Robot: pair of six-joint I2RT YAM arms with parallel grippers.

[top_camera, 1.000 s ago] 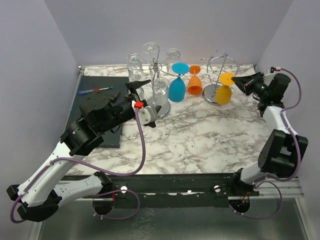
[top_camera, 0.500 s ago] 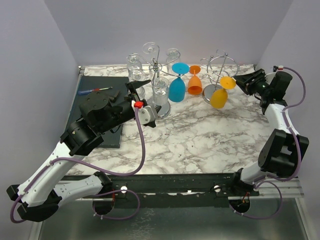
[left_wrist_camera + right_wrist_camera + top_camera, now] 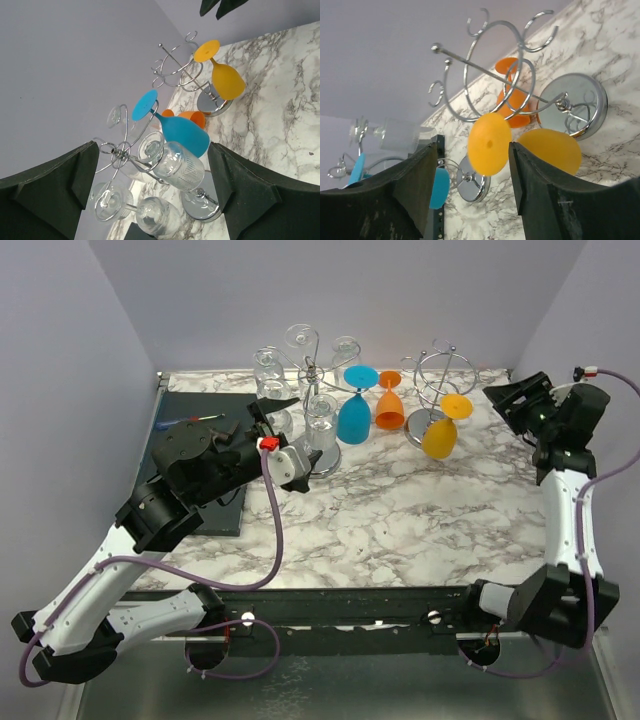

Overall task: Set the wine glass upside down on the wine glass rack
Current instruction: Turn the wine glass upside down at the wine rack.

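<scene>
Right pincer (image 3: 497, 398), parted and empty, should back straight off the yellow wine glass (image 3: 438, 437) hung on the rack (image 3: 590, 90), without nudging its foot.

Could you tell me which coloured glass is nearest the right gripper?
The yellow glass, on the right-hand rack; the orange glass and blue glass are farther left.

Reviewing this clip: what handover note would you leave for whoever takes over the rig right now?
Left gripper: open, empty, facing the left rack with its clear glasses.
Right gripper: open, empty, apart from the yellow wine glass.
Yellow wine glass: foot up, bowl down, tilted, hanging on the right wine glass rack.
Done: the glass is on the rack with no gripper on it.
Left: check that the foot sits properly in the hook, since it hangs tilted; then park both arms.
</scene>
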